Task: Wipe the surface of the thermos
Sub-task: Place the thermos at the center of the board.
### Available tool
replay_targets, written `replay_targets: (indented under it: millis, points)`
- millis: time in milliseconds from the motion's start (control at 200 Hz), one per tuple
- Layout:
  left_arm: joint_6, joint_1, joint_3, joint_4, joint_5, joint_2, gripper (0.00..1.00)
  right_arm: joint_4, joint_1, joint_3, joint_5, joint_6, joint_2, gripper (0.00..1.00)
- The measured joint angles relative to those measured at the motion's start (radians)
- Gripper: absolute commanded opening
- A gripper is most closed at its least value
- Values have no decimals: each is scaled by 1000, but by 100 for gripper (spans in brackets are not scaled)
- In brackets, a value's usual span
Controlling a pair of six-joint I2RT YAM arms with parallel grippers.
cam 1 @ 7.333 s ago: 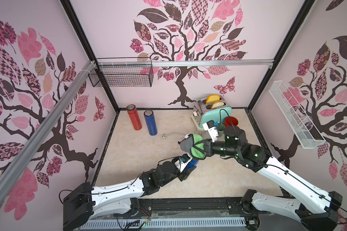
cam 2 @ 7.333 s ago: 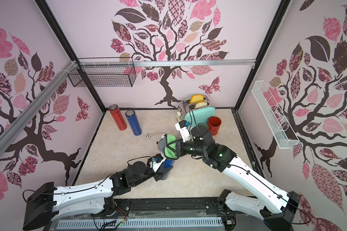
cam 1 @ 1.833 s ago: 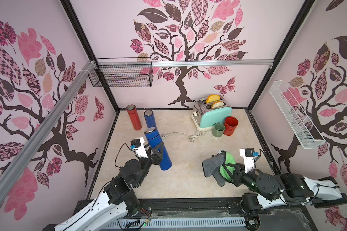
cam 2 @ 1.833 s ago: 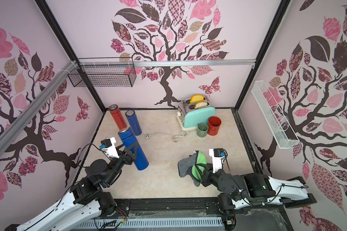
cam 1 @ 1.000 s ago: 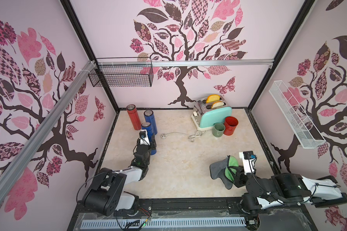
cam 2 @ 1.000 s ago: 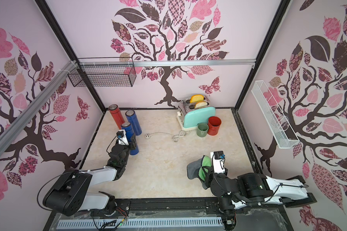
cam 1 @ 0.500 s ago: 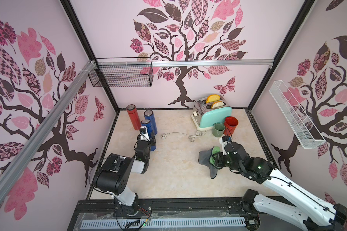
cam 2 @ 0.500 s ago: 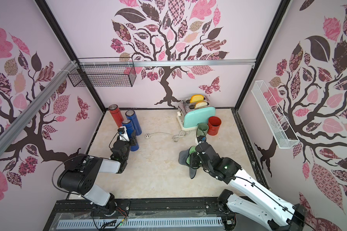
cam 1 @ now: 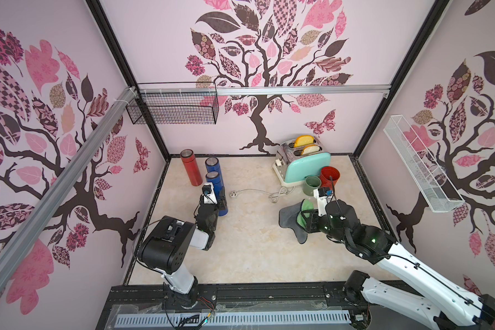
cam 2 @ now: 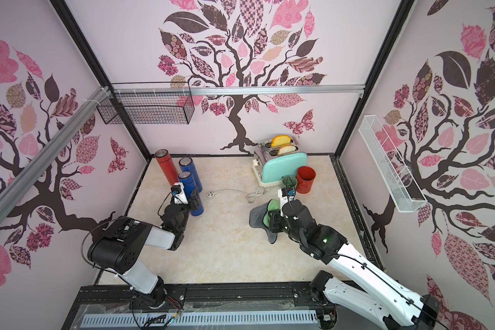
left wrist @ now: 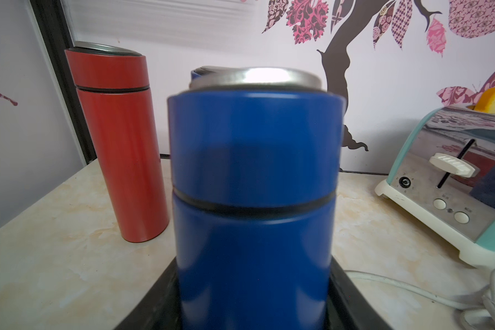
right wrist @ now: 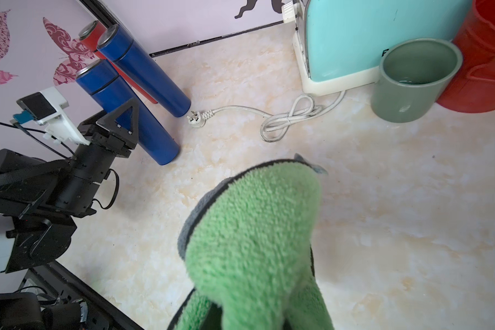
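Marble tabletop: left gripper clamps blue thermos upright; right gripper pinches green cloth (well apart). We'd set thermos down, let go.

No text is legible; markings on the toaster are too small.

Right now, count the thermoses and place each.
3. The red thermos stands by the back wall, the rear blue thermos beside it, the front blue thermos just ahead, in the left end effector.

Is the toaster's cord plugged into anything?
No, the white plug lies loose on the tabletop, prongs bare.
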Motion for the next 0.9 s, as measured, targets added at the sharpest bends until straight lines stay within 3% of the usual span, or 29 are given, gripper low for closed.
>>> replay_targets:
  millis: [210,410,585,900]
  points:
    - [50,-67,-3,2,-51,-1,2,6,-2,-42,19,14,-43,0]
    - [33,-71,-29,-1,-96,-25,0,7,-2,-50,19,26,-68,0]
    - [25,-79,-52,-3,-109,-48,16,22,-2,-84,18,37,-90,0]
    - [-9,-95,-36,-92,-145,-84,23,35,-2,-122,7,49,-92,0]
